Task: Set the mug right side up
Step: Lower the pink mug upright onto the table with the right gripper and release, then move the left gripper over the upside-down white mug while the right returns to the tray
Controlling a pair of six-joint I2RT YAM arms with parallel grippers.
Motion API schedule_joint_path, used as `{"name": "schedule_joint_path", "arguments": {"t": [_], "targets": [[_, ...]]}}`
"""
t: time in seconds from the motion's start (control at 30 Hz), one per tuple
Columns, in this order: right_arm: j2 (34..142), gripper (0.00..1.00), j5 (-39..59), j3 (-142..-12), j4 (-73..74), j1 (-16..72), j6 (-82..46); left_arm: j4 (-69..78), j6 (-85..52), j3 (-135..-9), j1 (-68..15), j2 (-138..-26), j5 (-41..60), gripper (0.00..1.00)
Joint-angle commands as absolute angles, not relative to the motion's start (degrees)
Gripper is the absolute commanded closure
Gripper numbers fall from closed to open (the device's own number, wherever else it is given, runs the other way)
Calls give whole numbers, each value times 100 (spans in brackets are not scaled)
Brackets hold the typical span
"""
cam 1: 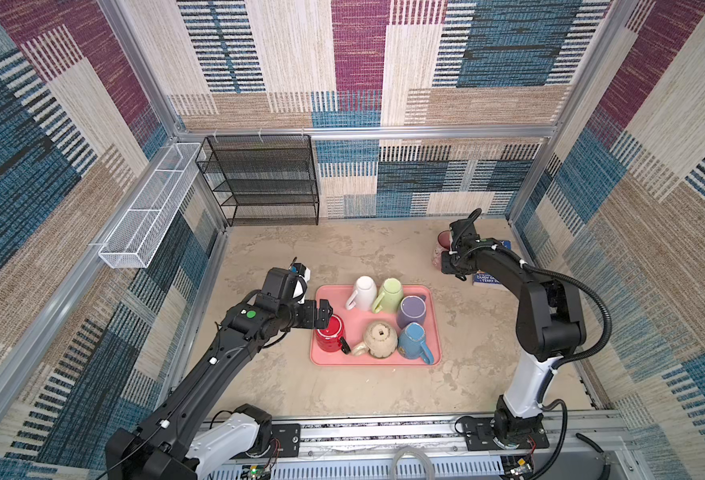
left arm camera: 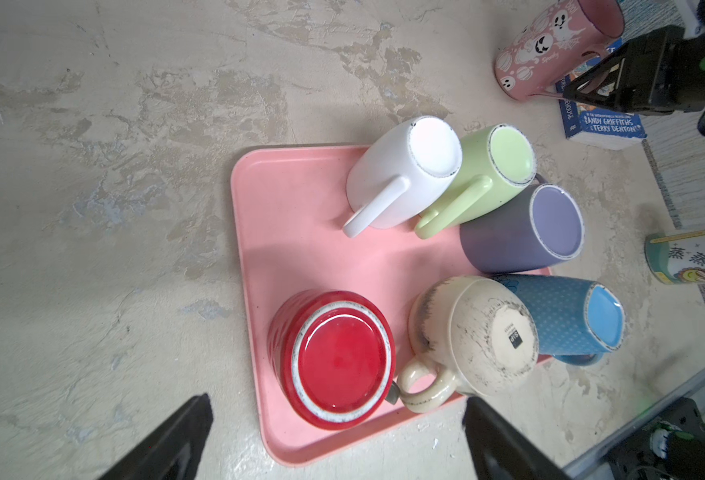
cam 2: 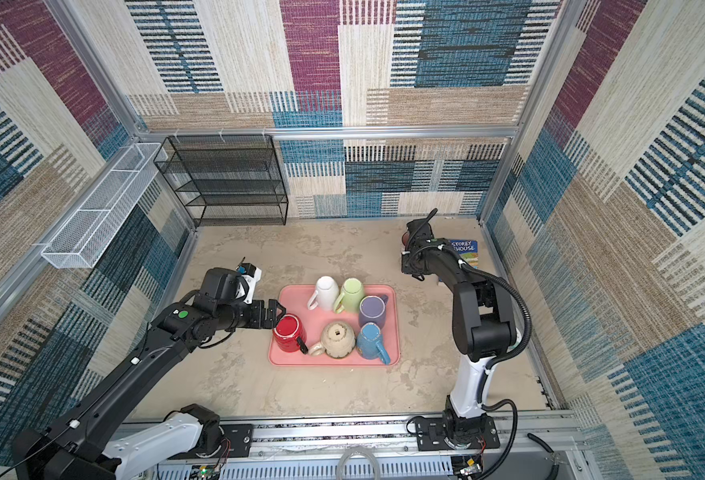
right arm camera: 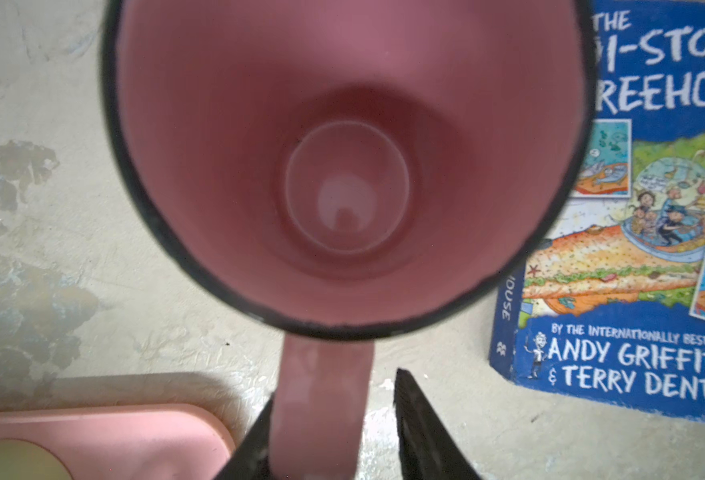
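Pink mug (right arm camera: 342, 166) upright beside book (right arm camera: 633, 353); right claw (right arm camera: 336, 386) loose around handle (right arm camera: 326, 357), release step; next, withdraw without snagging; left claw (left arm camera: 338, 400) wide

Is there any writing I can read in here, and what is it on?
"ANDY GRIFFITHS & TERRY DENTON": blue book cover.
"BY THE INTERNATIONALLY BESTSELL": same cover, cut off at the edge.
"STOREY": same cover, in a top view.
Cream mug, base label: too small to read.
Pink mug, curly word: too blurred.
Can, Chinese characters: too blurred to be sure.
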State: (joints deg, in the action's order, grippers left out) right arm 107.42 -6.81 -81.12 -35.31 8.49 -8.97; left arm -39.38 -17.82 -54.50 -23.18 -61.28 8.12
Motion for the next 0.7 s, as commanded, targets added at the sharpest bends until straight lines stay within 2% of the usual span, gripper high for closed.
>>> {"name": "schedule_joint_path", "arguments": {"t": [0.0, 0.3, 0.47, 0.67], "targets": [[10662, 54, -580, -8121, -3401, 855, -892, -3894, -1670, -5432, -2293, -6144, 929, 1], [10131, 41, -449, -8007, -3269, 861, -915, -3894, -1641, -5440, -2291, -6203, 1063, 1], [9375, 33, -244, -7640, -2891, 883, -895, -4000, -1623, -5543, -2294, -6281, 1136, 3], [8273, 32, 435, -6949, -2131, 1033, -1107, -4319, -1455, -5799, -2311, -6500, 1160, 11]]}}
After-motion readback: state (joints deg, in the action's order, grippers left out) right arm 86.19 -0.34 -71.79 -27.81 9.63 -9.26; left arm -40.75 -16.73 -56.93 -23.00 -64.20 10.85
